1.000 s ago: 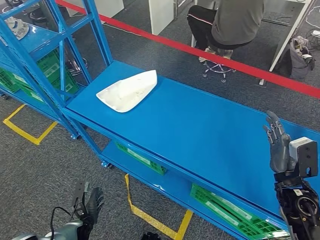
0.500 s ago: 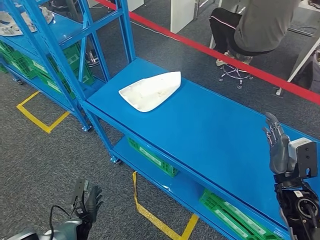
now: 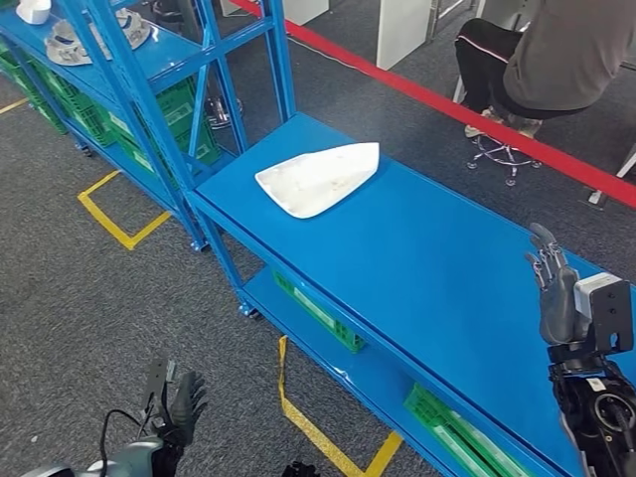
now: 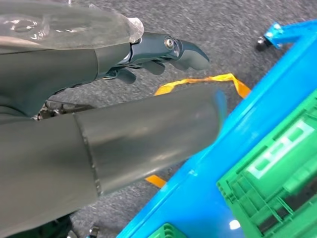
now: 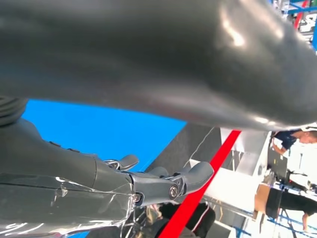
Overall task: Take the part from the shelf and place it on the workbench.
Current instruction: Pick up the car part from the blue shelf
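A flat white part (image 3: 319, 179) lies on the blue workbench (image 3: 450, 268), near its far left end. More pale parts (image 3: 72, 40) sit on the blue shelf rack (image 3: 123, 84) at the upper left. My right hand (image 3: 554, 290) hovers over the workbench's right end, fingers apart and holding nothing; the right wrist view shows its fingers (image 5: 164, 181) stretched out. Low over the carpet, my left hand (image 3: 182, 405) hangs open and holds nothing. Its fingers (image 4: 164, 49) are spread in the left wrist view.
Green crates (image 3: 319, 313) stand on the workbench's lower level and in the rack (image 3: 176, 109). Yellow tape (image 3: 120, 224) marks the grey carpet. A red barrier tape (image 3: 450, 104) runs behind the bench. Beyond it a person (image 3: 555, 60) sits on a stool.
The whole view has swung left, so the bench and white part now appear further right and more of the shelf rack shows. Both hands keep their pose.
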Tool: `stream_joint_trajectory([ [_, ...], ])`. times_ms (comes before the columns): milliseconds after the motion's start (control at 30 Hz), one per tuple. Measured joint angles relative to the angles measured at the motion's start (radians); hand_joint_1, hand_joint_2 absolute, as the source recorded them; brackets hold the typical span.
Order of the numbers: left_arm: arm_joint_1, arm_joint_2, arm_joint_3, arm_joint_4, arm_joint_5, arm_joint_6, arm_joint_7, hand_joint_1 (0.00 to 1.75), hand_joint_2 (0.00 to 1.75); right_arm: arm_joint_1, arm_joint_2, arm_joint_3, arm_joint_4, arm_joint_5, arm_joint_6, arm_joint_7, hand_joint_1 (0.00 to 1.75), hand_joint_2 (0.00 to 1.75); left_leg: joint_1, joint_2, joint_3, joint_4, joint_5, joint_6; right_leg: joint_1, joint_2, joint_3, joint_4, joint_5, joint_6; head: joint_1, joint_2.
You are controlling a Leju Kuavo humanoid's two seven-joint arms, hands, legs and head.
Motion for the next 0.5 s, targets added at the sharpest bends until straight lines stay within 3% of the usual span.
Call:
stream_joint_trajectory([
  [33, 0.003, 0.000, 0.000, 0.000, 0.001, 0.000, 0.000, 0.00, 0.00, 0.001, 0.000, 0.000, 0.000, 0.000, 0.000, 0.000, 0.00, 0.00, 0.001, 0.003, 0.003, -0.008, 0.014, 0.000, 0.001, -0.010, 0.000, 0.000, -0.001, 0.000, -0.001, 0.000],
  [67, 0.004, 0.000, 0.000, 0.000, 0.001, 0.000, 0.000, 0.00, 0.00, 0.002, 0.000, 0.001, 0.000, 0.000, -0.001, 0.000, 0.00, 0.00, 0.002, 0.009, 0.027, -0.057, 0.043, 0.001, 0.001, -0.020, 0.001, 0.000, -0.002, 0.000, -0.002, 0.000],
  [133, 0.000, 0.002, 0.000, 0.000, 0.002, 0.000, 0.000, 0.00, 0.00, 0.003, 0.000, 0.002, -0.003, 0.000, 0.000, 0.000, 0.00, 0.00, -0.003, 0.053, 0.107, -0.210, 0.102, 0.009, 0.005, -0.040, 0.004, 0.002, -0.006, 0.005, -0.006, 0.000],
  [200, -0.005, 0.003, 0.000, 0.000, 0.002, -0.001, -0.001, 0.00, 0.00, 0.004, -0.001, 0.003, -0.006, 0.000, -0.001, 0.000, 0.00, 0.00, -0.011, 0.084, 0.154, -0.299, 0.126, 0.021, 0.011, -0.058, 0.008, 0.002, -0.012, 0.015, -0.007, 0.000],
  [267, -0.005, 0.004, 0.000, 0.000, 0.002, -0.001, -0.002, 0.00, 0.00, 0.005, -0.001, 0.005, -0.008, 0.001, -0.002, -0.001, 0.00, 0.00, -0.014, 0.065, 0.156, -0.311, 0.127, 0.032, 0.013, -0.080, 0.013, 0.000, -0.018, 0.024, -0.003, 0.000],
  [300, -0.002, 0.004, 0.000, 0.000, 0.003, -0.001, -0.002, 0.00, 0.00, 0.005, -0.002, 0.006, -0.009, 0.001, -0.002, 0.000, 0.00, 0.00, -0.012, 0.052, 0.158, -0.314, 0.129, 0.037, 0.011, -0.078, 0.013, 0.005, -0.024, 0.030, 0.000, 0.000],
  [367, 0.000, 0.004, 0.000, 0.000, 0.004, -0.002, -0.003, 0.00, 0.00, 0.005, -0.002, 0.007, -0.012, 0.002, -0.003, -0.001, 0.00, 0.00, -0.007, 0.030, 0.162, -0.319, 0.133, 0.049, 0.006, -0.035, -0.009, 0.060, -0.062, 0.039, 0.004, 0.000],
  [433, -0.001, 0.004, 0.000, 0.000, 0.007, -0.002, -0.003, 0.00, 0.00, 0.008, -0.003, 0.008, -0.014, 0.003, -0.004, 0.000, 0.00, 0.00, -0.005, 0.006, 0.163, -0.319, 0.133, 0.056, 0.003, 0.016, -0.071, 0.197, -0.129, 0.044, 0.011, 0.000],
  [467, 0.000, 0.004, 0.000, 0.000, 0.008, -0.001, -0.003, 0.00, 0.00, 0.010, -0.004, 0.008, -0.014, 0.003, -0.004, 0.000, 0.00, 0.00, -0.006, -0.008, 0.164, -0.319, 0.133, 0.057, 0.002, 0.026, -0.104, 0.267, -0.155, 0.046, 0.013, 0.000],
  [500, 0.002, 0.004, 0.000, 0.000, 0.009, -0.001, -0.003, 0.00, 0.00, 0.012, -0.004, 0.009, -0.014, 0.004, -0.004, 0.001, 0.00, 0.00, -0.006, -0.022, 0.164, -0.319, 0.133, 0.057, 0.002, 0.030, -0.127, 0.311, -0.163, 0.046, 0.014, 0.000],
])
